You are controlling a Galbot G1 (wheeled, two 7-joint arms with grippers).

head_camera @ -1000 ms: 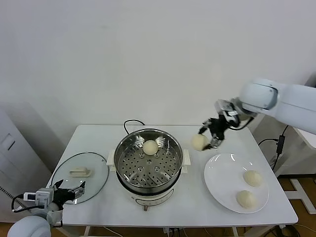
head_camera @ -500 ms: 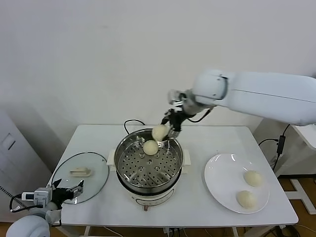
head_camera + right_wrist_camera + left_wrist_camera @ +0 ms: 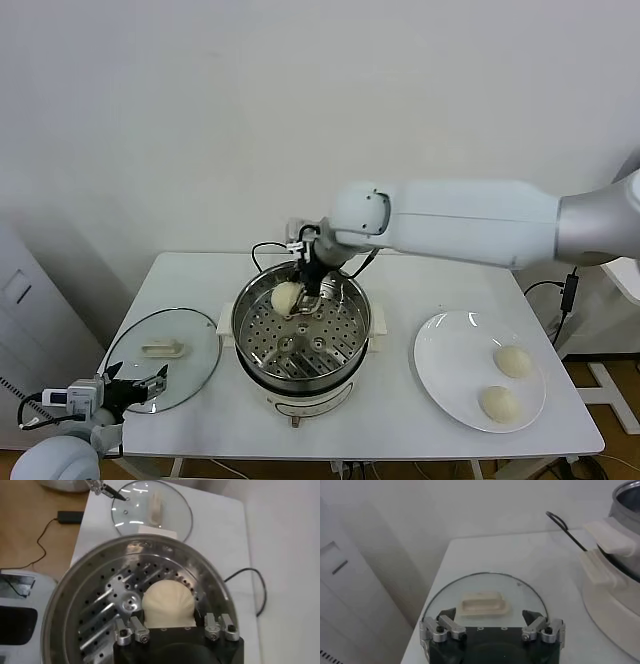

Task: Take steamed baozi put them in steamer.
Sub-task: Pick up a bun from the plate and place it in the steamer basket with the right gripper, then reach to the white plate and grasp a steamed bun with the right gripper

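The steamer [image 3: 243, 325] stands at the table's middle, a shiny steel pot with a perforated tray [image 3: 100, 605]. My right gripper [image 3: 306, 291] reaches down into the steamer's back half and is shut on a cream-white baozi [image 3: 286, 296]. In the right wrist view that baozi [image 3: 167, 602] sits between the fingers [image 3: 131, 630], just above the tray. Two more baozi [image 3: 514, 361] [image 3: 499, 403] lie on the white plate [image 3: 450, 370] at the right. My left gripper [image 3: 137, 388] waits open at the table's front left corner, over the edge of the glass lid [image 3: 190, 375].
The glass lid [image 3: 485, 585] with its white handle [image 3: 483, 604] lies flat left of the steamer. A black cord [image 3: 262, 250] loops behind the pot. The steamer's white side handle [image 3: 607, 535] juts toward the lid. A white wall stands behind the table.
My right arm has carried the baozi from beside the plate leftwards over the steamer and down into it. The left arm has not moved.
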